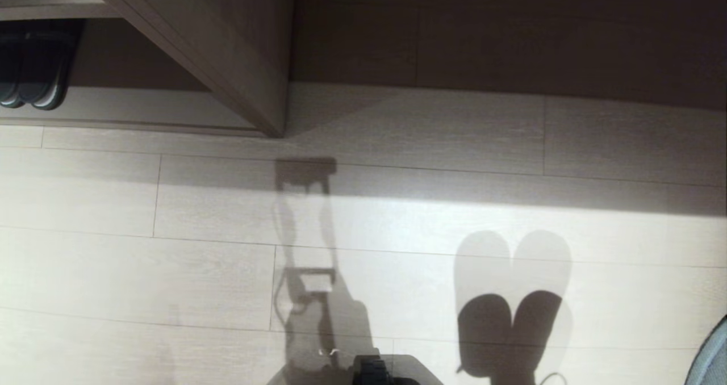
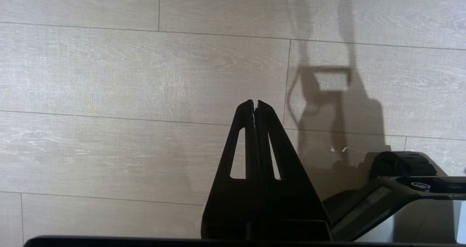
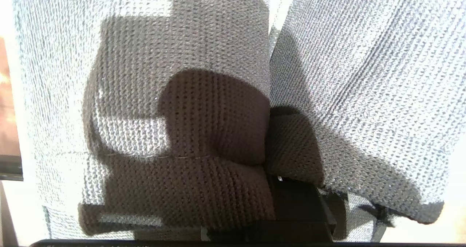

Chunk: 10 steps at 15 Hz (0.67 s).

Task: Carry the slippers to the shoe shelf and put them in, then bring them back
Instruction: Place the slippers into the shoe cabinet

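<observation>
Right wrist view shows the right gripper (image 3: pixel 291 188) pinching two thin, grey knitted slippers (image 3: pixel 204 105); they look soft and floppy, best held together. Left gripper (image 2: pixel 255 106) is clenched, empty.

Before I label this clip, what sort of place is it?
Probably a home entryway: pale wood-plank floor, a low taupe wood-grain shoe shelf standing on it, and a pair of dark slides stored in its left compartment.
</observation>
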Available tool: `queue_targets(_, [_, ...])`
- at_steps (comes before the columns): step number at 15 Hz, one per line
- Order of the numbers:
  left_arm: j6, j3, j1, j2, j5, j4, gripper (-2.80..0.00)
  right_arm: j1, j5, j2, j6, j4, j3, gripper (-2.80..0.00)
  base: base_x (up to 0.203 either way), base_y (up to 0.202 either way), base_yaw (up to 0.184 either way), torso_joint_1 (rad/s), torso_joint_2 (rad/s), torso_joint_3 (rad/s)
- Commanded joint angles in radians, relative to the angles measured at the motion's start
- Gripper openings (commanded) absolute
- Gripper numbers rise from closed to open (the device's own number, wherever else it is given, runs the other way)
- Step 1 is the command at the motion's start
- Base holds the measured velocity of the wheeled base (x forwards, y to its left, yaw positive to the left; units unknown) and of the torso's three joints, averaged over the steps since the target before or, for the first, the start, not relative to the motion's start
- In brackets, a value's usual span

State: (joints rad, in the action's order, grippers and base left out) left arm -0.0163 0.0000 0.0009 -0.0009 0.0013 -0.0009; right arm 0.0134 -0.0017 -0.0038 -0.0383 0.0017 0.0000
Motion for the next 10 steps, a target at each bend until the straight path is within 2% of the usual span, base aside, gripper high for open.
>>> queue_targets(1, [-0.001,0.002,-0.001,0.001,0.0,-0.001,-2.8,0.0,0.0,0.004,0.0,0.0,0.0,-2.8,0.0,0.0,0.0,0.004,0.0,0.198])
queue_targets(10, [-0.001,0.002,0.001,0.001,0.0,-0.001,-2.8,0.0,-0.003,0.002,0.005,-0.002,0.0,-2.8,0.0,0.0,0.0,0.002,0.0,0.203])
